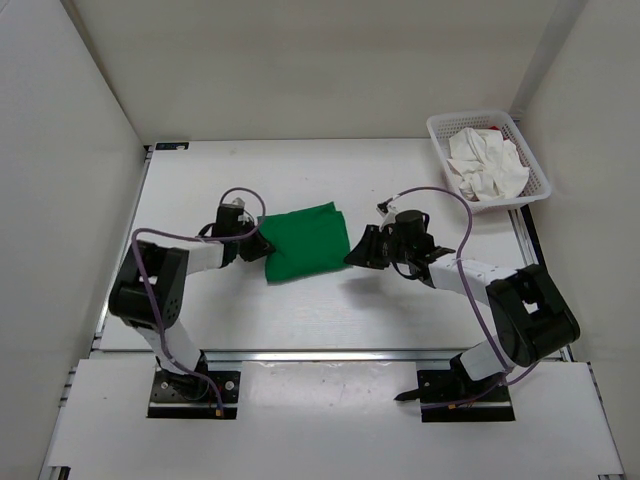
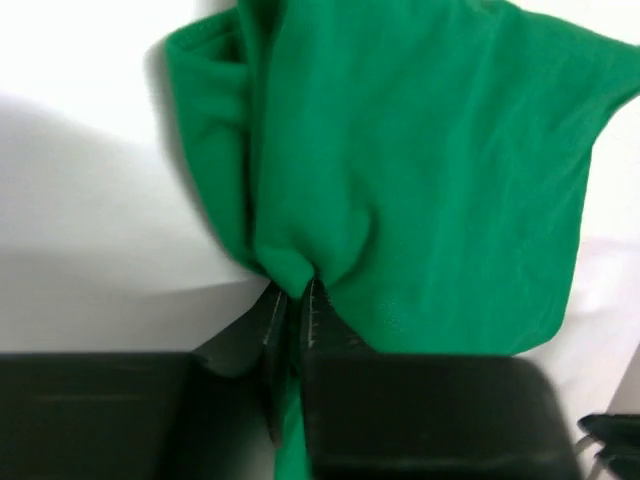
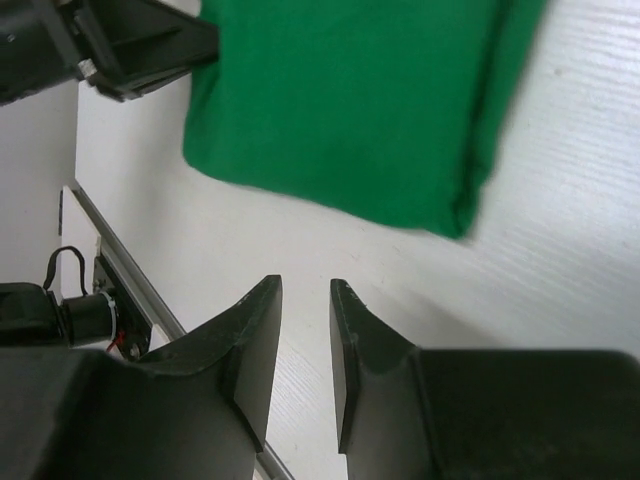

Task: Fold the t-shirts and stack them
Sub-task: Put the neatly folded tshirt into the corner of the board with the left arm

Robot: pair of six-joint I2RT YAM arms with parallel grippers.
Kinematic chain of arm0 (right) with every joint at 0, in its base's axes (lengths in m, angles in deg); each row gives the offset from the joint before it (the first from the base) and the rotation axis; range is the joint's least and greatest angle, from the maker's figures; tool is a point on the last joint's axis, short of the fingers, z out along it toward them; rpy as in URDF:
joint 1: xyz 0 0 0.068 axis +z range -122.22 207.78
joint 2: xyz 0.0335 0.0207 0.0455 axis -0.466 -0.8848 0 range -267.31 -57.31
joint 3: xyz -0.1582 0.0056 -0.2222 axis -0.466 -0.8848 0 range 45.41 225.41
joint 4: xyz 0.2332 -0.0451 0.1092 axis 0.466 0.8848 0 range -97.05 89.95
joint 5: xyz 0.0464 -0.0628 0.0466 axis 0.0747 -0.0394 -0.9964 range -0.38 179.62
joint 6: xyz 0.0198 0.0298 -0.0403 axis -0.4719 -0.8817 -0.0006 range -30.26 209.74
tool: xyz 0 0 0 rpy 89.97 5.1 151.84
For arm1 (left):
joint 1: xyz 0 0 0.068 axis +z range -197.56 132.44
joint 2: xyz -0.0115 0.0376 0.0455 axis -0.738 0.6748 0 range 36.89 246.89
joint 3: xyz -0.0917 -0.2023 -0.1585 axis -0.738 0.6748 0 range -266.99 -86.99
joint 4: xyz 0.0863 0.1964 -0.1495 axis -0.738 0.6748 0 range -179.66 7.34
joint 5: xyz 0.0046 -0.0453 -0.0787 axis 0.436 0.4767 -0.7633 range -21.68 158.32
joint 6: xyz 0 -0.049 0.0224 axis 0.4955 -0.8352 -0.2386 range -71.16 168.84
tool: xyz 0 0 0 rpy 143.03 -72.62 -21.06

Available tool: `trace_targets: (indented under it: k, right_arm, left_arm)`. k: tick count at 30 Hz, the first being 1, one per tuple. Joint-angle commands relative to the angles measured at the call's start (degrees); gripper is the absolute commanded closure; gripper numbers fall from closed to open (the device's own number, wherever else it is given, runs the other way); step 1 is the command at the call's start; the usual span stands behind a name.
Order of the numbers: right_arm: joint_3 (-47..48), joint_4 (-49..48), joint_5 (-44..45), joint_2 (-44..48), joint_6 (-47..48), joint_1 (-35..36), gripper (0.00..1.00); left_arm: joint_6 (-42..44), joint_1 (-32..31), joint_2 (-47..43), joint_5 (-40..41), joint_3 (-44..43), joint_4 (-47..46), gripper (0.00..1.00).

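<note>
Green t-shirt (image 1: 304, 241), folded, slightly bunched

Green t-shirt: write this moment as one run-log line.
left gripper: shut on green t-shirt | right gripper: open, empty | white t-shirt: in basket

t-shirts: two sure, perhaps three
green t-shirt (image 1: 305, 240): one, on the middle of the table (image 1: 300, 175)
white t-shirt (image 1: 487, 165): one, crumpled in the basket (image 1: 440, 126)
red cloth (image 1: 495, 129): one small patch, far side of the basket; too little shows to tell what it is
basket: one, far right
arms: two, the left arm (image 1: 150, 285) and the right arm (image 1: 525, 315)
grippers: two, the left gripper (image 2: 295, 300) and the right gripper (image 3: 305, 290)
purple cables (image 1: 440, 195): two, one on each arm
</note>
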Motion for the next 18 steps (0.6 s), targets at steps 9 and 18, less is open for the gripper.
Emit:
trace_targets:
  k: [9, 18]
  right_arm:
    - [-0.12, -7.09, -2.91, -2.72, -0.57, -2.07, 0.77]
    - [1.02, -9.47, -6.43, -7.38, -1.02, 0.12, 0.79]
  left_arm:
    - [-2.02, 8.14, 13.48, -2.40, -27.33, 7.69, 1.00]
    - [-9.47, 34.08, 9.79, -1.44, -15.68, -1.67, 1.00]
